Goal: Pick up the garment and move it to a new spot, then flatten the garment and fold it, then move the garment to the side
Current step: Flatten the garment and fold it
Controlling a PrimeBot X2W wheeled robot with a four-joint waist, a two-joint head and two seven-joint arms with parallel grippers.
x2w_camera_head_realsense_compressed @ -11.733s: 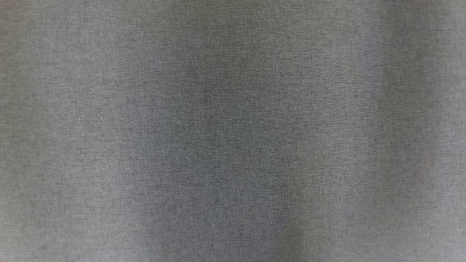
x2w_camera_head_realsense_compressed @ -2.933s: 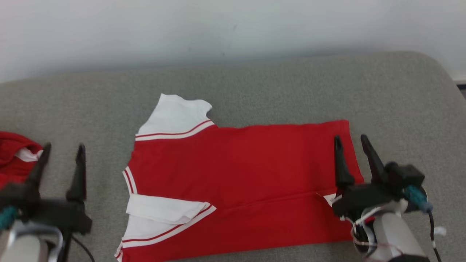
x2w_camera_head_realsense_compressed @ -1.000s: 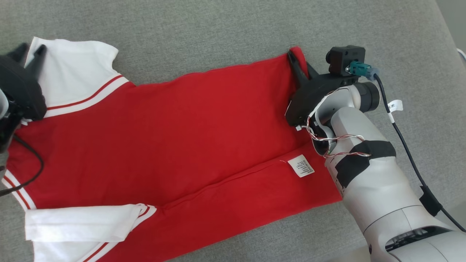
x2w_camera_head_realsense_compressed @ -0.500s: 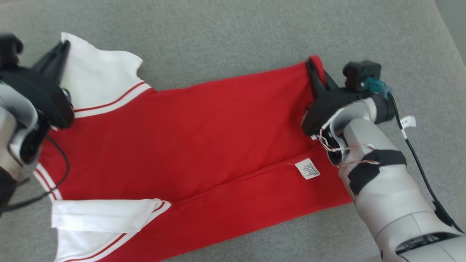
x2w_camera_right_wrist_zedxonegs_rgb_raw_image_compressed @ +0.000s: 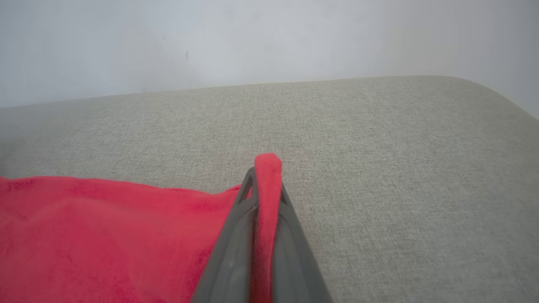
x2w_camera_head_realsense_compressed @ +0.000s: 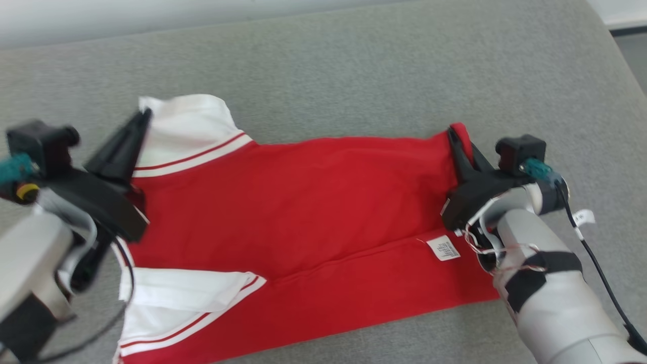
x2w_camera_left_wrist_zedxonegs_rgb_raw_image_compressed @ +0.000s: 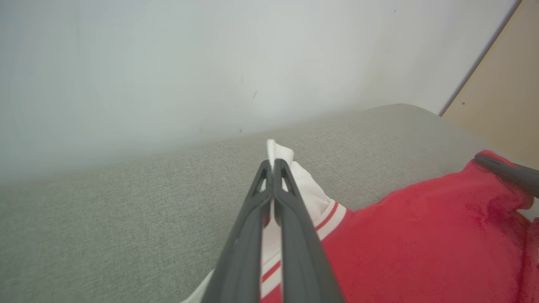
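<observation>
Left fingers clamp the white sleeve of the garment, right fingers its hem corner, its long axis stretched between both arms.

(a) left gripper: lower left of head view, fingers pressed together on white sleeve edge of garment, pointing up and right.
(b) right gripper: lower right, fingers clamped on red hem corner, pointing up and left.
(c) left forearm, right forearm: pale, rising from bottom corners.
</observation>
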